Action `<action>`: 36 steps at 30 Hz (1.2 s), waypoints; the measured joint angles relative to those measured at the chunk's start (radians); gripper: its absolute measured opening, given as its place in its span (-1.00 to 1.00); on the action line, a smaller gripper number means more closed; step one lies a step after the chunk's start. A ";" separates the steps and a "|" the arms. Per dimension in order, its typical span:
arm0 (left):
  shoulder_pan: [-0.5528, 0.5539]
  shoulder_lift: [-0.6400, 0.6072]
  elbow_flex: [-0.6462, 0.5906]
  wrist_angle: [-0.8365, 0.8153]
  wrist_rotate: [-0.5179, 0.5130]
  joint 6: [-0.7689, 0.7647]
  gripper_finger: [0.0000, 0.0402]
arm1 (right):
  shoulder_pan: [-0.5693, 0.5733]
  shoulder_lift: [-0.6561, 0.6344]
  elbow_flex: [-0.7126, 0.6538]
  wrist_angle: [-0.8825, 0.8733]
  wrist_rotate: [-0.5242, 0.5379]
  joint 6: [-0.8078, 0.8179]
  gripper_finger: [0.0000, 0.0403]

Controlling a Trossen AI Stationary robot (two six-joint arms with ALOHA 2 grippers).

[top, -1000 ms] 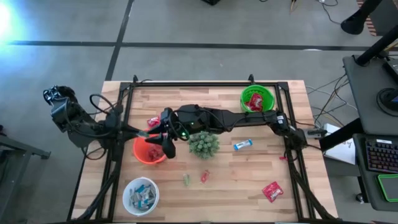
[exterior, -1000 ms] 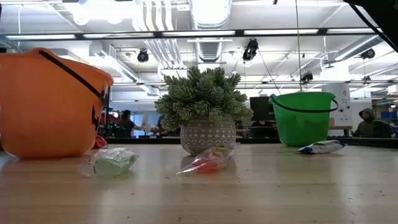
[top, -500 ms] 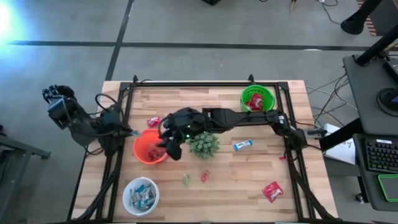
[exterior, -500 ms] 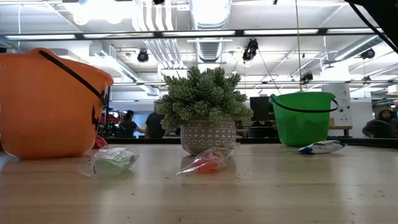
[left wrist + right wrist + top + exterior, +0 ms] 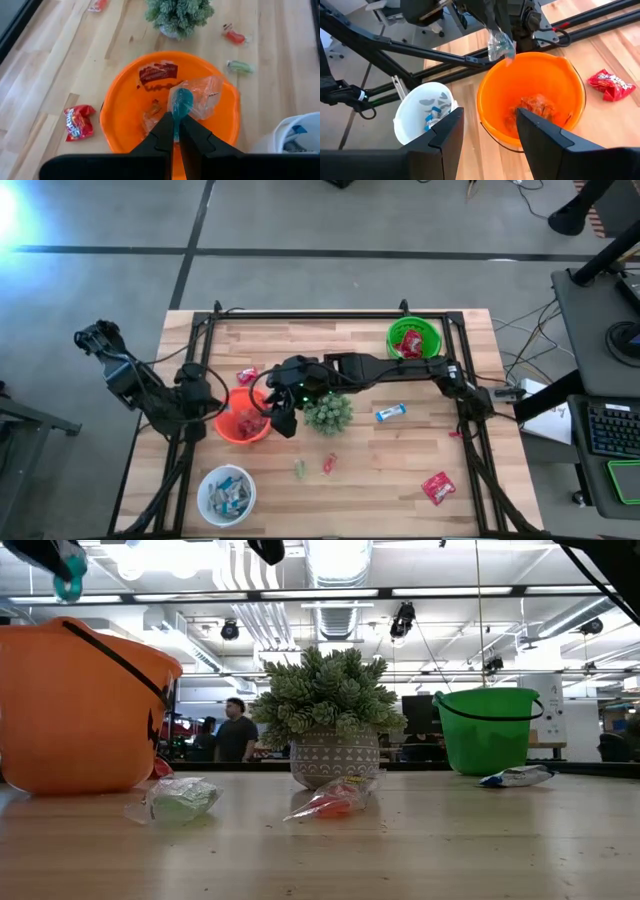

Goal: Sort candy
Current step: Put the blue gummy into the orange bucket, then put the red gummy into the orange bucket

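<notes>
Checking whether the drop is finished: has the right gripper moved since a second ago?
Yes. The right gripper has shifted slightly toward the plant, still above the orange bowl, jaws open.

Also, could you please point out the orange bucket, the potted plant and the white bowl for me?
orange bucket (image 5: 228, 432), high view, on its rim.
potted plant (image 5: 335, 756), low view, on the patterned pot.
white bowl (image 5: 410, 111), right wrist view, on its inner wall.

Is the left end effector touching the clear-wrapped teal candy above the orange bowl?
Touching. In the left wrist view, the left end effector is shut on the teal candy, pinching its wrapper between the fingertips above the orange bowl.
</notes>
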 joint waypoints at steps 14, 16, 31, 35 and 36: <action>0.002 -0.006 -0.069 0.006 -0.005 -0.074 -0.81 | 0.000 0.000 0.000 -0.004 0.002 -0.005 -0.07; 0.002 -0.006 -0.063 0.008 -0.006 -0.073 -0.72 | 0.000 0.000 0.000 -0.004 0.002 -0.005 -0.06; 0.003 -0.011 -0.062 0.006 -0.149 -0.020 -0.38 | -0.026 0.001 -0.001 -0.050 0.033 0.005 -0.05; 0.003 -0.025 -0.062 0.007 -0.207 -0.026 -0.38 | -0.051 0.003 -0.001 -0.050 0.052 -0.002 -0.05; 0.005 -0.027 -0.062 0.006 -0.216 -0.032 -0.38 | -0.058 0.003 -0.001 -0.050 0.053 -0.004 -0.05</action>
